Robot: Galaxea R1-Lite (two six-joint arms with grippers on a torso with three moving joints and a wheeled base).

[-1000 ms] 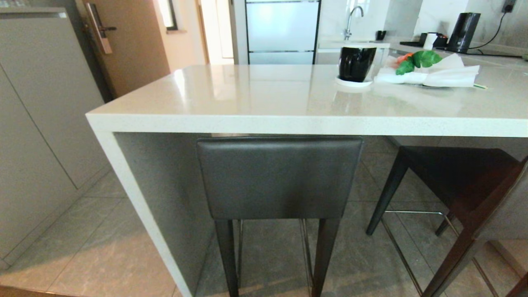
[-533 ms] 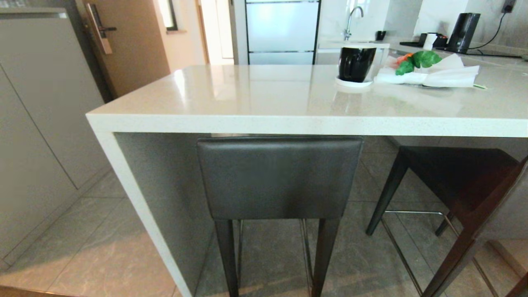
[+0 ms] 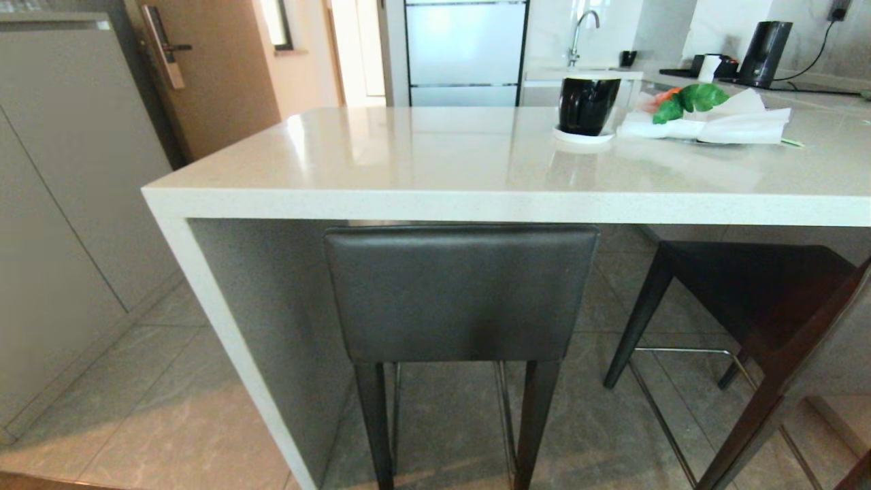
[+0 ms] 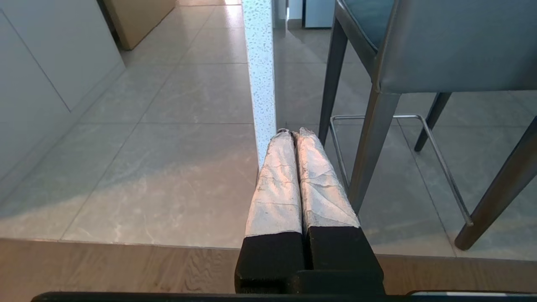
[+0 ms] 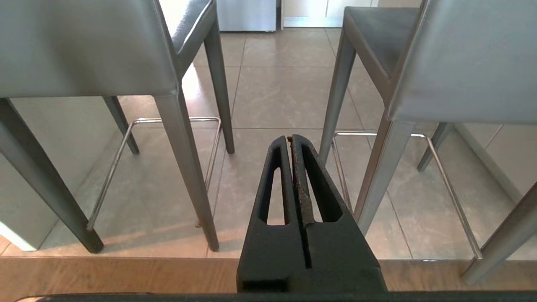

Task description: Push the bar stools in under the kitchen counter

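I see the left stool (image 3: 461, 292) tucked under the counter (image 3: 476, 163), right stool (image 3: 762, 306) angled out; left gripper (image 4: 293, 133) and right gripper (image 5: 290, 138) shut, empty

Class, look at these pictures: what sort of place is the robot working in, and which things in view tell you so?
Most likely a home kitchen: a stone-topped kitchen counter with bar stools at it, a sink tap behind, and a black mug on the counter.

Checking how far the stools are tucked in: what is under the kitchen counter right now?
Under the kitchen counter the left bar stool stands, backrest just below the slab edge. The right bar stool sits angled, partly under. The left one's seat is hidden by its backrest.
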